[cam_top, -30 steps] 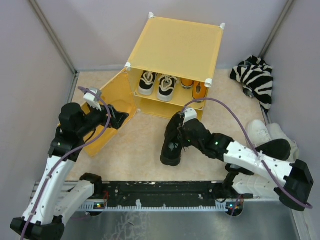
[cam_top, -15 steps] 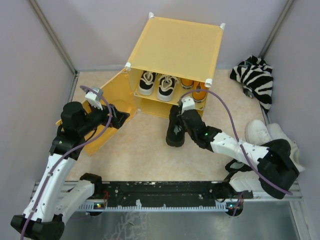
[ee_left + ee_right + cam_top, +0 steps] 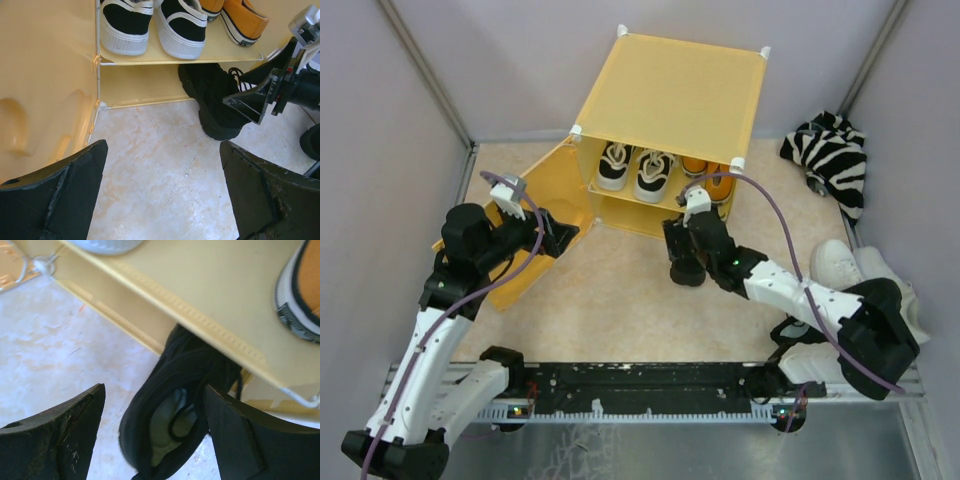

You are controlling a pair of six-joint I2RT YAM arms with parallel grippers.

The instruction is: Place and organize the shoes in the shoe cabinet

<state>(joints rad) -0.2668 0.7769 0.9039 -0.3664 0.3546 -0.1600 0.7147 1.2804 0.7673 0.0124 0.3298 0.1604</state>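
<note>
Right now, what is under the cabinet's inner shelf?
A black shoe lies partly under the shelf, one end out on the floor. The shelf covers its other end, hiding how deep it reaches.

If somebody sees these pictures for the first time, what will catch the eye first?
First the big yellow-orange shoe cabinet at the back, its door open to the left, with a black-and-white pair and orange shoes on its shelf. Next, a black shoe lying half under that shelf, the right end effector open around its near end. A zebra-striped cloth lies at the far right.
</note>
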